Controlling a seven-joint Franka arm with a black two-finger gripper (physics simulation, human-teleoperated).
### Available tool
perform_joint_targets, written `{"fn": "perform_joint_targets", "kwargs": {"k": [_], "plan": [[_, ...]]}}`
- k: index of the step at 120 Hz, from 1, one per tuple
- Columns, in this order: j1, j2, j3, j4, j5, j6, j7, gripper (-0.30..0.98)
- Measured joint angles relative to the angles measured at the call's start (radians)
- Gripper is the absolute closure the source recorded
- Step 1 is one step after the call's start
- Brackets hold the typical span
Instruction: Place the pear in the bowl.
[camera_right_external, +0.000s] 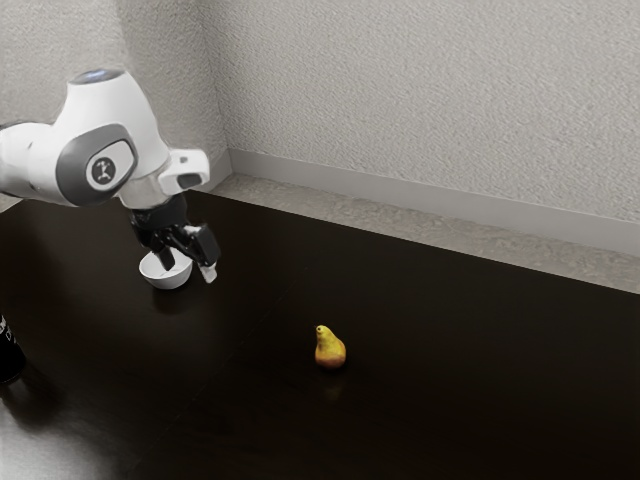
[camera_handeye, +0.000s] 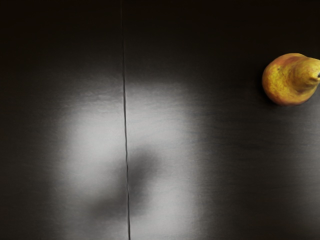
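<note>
One dark container (camera_right_external: 9, 355) stands at the exterior view's left edge; the pear (camera_right_external: 330, 352) sits (stem end up) on the table (camera_right_external: 450, 400); the gripper (camera_right_external: 187, 267), fingers spread, hovers near the bowl (camera_right_external: 168, 281).

Table (camera_right_external: 470, 350): dark, wood-like surface, smooth and glossy, with fine grain and soft pale reflections. Bowl (camera_right_external: 166, 280): smooth, white, ceramic-like. Pear (camera_right_external: 330, 353): mottled skin, smooth, low sheen. Arm (camera_right_external: 108, 115): smooth white housing, plastic in appearance, satin finish, with grey trim. End effector (camera_right_external: 188, 268): black, smooth. Container (camera_right_external: 9, 355), exterior view's left: dark, smooth. Far wall (camera_right_external: 420, 100): rough, matt, plaster-like. Baseboard (camera_right_external: 400, 195): smooth, matt. Floor (camera_right_external: 420, 226): matt, coarse, carpet-like.
</note>
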Motion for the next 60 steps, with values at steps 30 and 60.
{"fn": "perform_joint_targets", "kwargs": {"k": [30,60], "plan": [[-0.073,-0.051,-0.007,-0.194,-0.012,0.304,0.002,0.02],[-0.185,-0.018,-0.012,-0.306,-0.062,0.533,0.001,0.02]]}}
